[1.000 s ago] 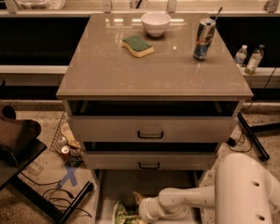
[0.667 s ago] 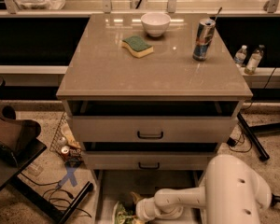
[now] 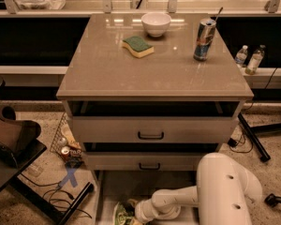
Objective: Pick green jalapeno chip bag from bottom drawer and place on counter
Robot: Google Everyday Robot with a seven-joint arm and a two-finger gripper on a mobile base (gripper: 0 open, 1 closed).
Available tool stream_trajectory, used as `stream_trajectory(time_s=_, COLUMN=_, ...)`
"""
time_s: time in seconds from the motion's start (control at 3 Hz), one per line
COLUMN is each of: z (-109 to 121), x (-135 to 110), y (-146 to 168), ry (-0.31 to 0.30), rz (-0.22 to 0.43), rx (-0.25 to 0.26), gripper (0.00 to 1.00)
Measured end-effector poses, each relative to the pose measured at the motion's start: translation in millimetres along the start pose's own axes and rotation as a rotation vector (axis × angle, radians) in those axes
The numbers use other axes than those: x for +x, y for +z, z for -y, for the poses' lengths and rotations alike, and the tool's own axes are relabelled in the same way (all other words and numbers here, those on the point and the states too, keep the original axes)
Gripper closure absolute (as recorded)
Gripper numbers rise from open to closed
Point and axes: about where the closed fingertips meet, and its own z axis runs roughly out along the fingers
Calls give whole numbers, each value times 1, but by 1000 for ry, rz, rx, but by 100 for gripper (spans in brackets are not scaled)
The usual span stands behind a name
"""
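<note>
The green jalapeno chip bag (image 3: 121, 214) lies crumpled in the open bottom drawer (image 3: 113, 187), at the bottom edge of the camera view, partly cut off. My white arm reaches down from the lower right, and the gripper (image 3: 135, 213) is right at the bag's right side, low in the drawer. The counter (image 3: 107, 69) is the glossy beige top of the cabinet above.
On the counter stand a white bowl (image 3: 155, 23), a green-topped yellow sponge (image 3: 137, 46) and a drink can (image 3: 204, 39). Two upper drawers with black handles (image 3: 150, 135) sit above the arm. A dark chair (image 3: 11, 142) and cables are at the left; bottles (image 3: 249, 59) at the right.
My arm has swung left and its bulky white link has moved further into view; the gripper has moved left, closer to the chip bag. The bag stays in the drawer.
</note>
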Motion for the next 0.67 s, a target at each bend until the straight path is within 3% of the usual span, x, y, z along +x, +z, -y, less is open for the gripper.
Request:
stream_trajectory(time_s=0.33, z=-1, x=-1, y=1, ry=0, rz=1, rx=-3, gripper=48)
stream_trajectory(time_s=0.67, z=-3, x=-1, y=3, ry=0, rz=3, rx=-6, gripper=80)
